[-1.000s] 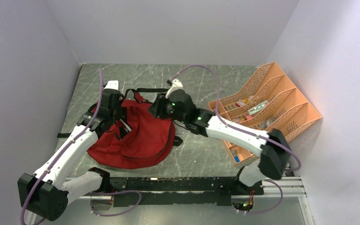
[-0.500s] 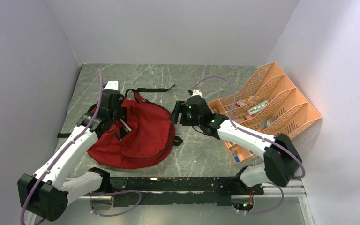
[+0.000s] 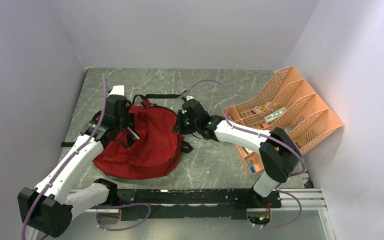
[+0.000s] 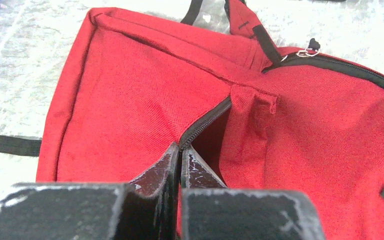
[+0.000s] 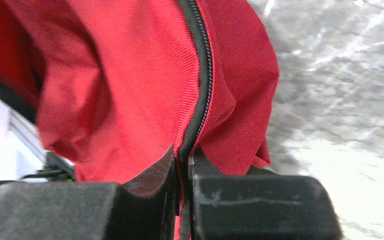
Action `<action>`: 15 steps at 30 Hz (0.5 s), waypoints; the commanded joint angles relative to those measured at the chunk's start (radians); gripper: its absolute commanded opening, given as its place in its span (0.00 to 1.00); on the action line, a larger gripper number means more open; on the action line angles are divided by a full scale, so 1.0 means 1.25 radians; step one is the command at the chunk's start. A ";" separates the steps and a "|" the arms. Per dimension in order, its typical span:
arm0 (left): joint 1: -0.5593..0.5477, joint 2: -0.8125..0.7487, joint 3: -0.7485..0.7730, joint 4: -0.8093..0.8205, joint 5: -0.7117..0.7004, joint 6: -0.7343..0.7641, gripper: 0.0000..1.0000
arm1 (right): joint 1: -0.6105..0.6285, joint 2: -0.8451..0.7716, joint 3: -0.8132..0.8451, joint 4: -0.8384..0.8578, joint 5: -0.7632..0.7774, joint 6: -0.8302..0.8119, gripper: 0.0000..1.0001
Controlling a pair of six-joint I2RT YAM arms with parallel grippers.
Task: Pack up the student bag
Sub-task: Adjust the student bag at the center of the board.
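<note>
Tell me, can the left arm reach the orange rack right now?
Probably not. The left claw is shut on the bag, and the orange rack sits on the other side of the table, past the right arm.

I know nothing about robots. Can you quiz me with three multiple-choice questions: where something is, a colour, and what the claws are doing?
1. Where is the orange organiser relative to the student bag?
A) on top of it B) to its right C) to its left
2. What colour is the student bag?
A) red B) blue C) green
3. What are the left gripper and right gripper doing?
A) hanging open B) holding pens C) pinching the bag at its zipper

Answers: 1 B, the top view shows it right of the bag; 2 A, red fabric fills both wrist views; 3 C, each wrist view shows fingers closed on the zipper edge.
</note>
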 commanded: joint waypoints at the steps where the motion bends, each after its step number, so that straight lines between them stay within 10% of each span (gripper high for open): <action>1: 0.010 -0.011 0.091 -0.015 -0.043 -0.037 0.05 | 0.044 -0.040 0.108 0.001 0.024 -0.056 0.01; 15: 0.014 0.123 0.400 -0.141 -0.266 -0.046 0.05 | 0.168 0.176 0.488 -0.068 -0.098 -0.109 0.00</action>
